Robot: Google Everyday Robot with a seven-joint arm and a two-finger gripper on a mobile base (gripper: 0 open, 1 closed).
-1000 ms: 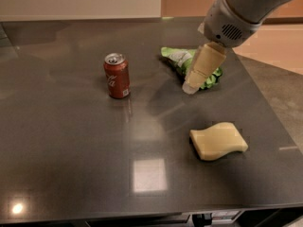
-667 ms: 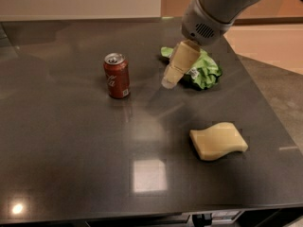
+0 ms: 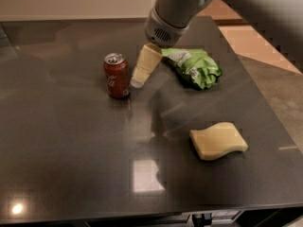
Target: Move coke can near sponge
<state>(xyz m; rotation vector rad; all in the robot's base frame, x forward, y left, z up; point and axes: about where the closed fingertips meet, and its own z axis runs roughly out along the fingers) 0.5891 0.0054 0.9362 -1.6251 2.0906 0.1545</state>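
The red coke can (image 3: 117, 75) stands upright on the dark table (image 3: 71, 141), left of centre. The pale yellow sponge (image 3: 218, 141) lies flat at the right front, well apart from the can. My gripper (image 3: 138, 81) hangs from the grey arm (image 3: 173, 11) that comes in from the top right; its cream fingers (image 3: 145, 65) point down and left, with the tips just right of the can at about mid-height.
A green and white snack bag (image 3: 195, 66) lies behind and right of the gripper. The table's right edge (image 3: 265, 103) borders a tan floor. Bright light reflections show on the front of the tabletop.
The gripper has swung left from beside the snack bag to just right of the coke can. The can and sponge have not moved.
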